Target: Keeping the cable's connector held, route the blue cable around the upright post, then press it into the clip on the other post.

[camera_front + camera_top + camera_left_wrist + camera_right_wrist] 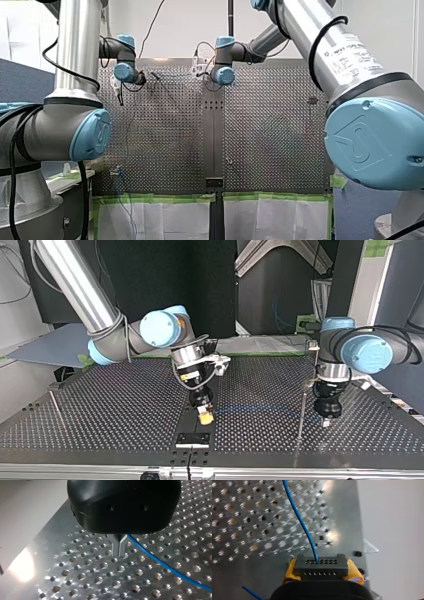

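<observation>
**Connector gripped near table edge, open plate to either side**
The connector [321, 566] is clamped between the yellow pads of my right gripper [205, 416], close to the edge of the table [100, 415]. The blue cable [160, 562] is run just beside the closed metal fingers of my left gripper [119, 552], near an upright post [302, 410]; whether it is pinched cannot be told.

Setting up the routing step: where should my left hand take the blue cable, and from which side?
Probably the straight free span of the blue cable beside my left hand, away from the connector my right hand holds. Come from above, fingers across it: the strand is thin and runs low over the perforated table.
</observation>
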Controlling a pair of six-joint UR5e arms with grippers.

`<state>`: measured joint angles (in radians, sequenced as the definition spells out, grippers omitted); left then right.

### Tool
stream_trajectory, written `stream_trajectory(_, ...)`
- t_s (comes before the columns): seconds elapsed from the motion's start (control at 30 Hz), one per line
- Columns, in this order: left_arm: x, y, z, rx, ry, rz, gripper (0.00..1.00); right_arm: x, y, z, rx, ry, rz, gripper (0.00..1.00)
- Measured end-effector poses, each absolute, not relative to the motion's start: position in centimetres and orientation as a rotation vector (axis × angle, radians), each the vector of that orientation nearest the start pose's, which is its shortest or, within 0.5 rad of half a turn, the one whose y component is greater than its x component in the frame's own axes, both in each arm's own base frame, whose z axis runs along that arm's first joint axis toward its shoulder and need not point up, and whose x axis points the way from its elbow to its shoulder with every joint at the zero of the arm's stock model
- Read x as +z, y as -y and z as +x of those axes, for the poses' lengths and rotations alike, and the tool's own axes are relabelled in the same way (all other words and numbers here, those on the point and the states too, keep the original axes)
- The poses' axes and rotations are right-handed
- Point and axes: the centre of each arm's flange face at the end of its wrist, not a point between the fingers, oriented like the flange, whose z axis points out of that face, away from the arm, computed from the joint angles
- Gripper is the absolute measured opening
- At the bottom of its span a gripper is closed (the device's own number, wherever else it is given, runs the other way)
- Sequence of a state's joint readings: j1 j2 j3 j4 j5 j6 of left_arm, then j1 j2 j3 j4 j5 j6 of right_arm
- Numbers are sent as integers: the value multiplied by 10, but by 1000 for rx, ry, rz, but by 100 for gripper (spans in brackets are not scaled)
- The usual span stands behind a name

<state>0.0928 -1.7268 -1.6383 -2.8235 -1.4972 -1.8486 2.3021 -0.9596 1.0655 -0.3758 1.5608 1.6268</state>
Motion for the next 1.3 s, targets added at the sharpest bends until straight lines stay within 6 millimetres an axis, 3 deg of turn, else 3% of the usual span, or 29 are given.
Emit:
stream_trajectory(0.47, 375, 98, 577, -215, -1527, -222, 0, 338, 477, 611, 1876, 747, 1546, 0)
stream_trajectory(0.5, 375, 98, 577, -216, -1525, -225, 8, 331, 477, 611, 1869, 753, 1558, 0)
stream_trajectory(0.53, 375, 98, 577, -219, -1524, -228, 8, 326, 476, 611, 1863, 757, 1566, 0)
stream_trajectory(0.7, 373, 100, 577, -244, -1528, -251, 32, 300, 472, 609, 1826, 782, 1608, 0)
stream_trajectory(0.73, 373, 101, 577, -252, -1528, -255, 32, 295, 471, 608, 1820, 787, 1614, 0)
stream_trajectory(0.8, 368, 103, 578, -273, -1538, -257, 56, 284, 469, 606, 1804, 798, 1630, 0)
stream_trajectory(0.83, 366, 104, 579, -281, -1544, -255, 56, 279, 469, 606, 1796, 801, 1638, 0)
stream_trajectory(0.9, 359, 106, 580, -295, -1558, -251, 83, 267, 467, 605, 1779, 807, 1656, 0)
stream_trajectory(0.93, 357, 107, 581, -299, -1563, -251, 83, 262, 467, 605, 1772, 809, 1664, 0)
stream_trajectory(1.0, 354, 108, 581, -300, -1571, -255, 95, 251, 466, 605, 1756, 812, 1680, 0)
stream_trajectory(1.3, 342, 110, 584, -304, -1595, -268, 97, 222, 463, 602, 1711, 833, 1720, 0)
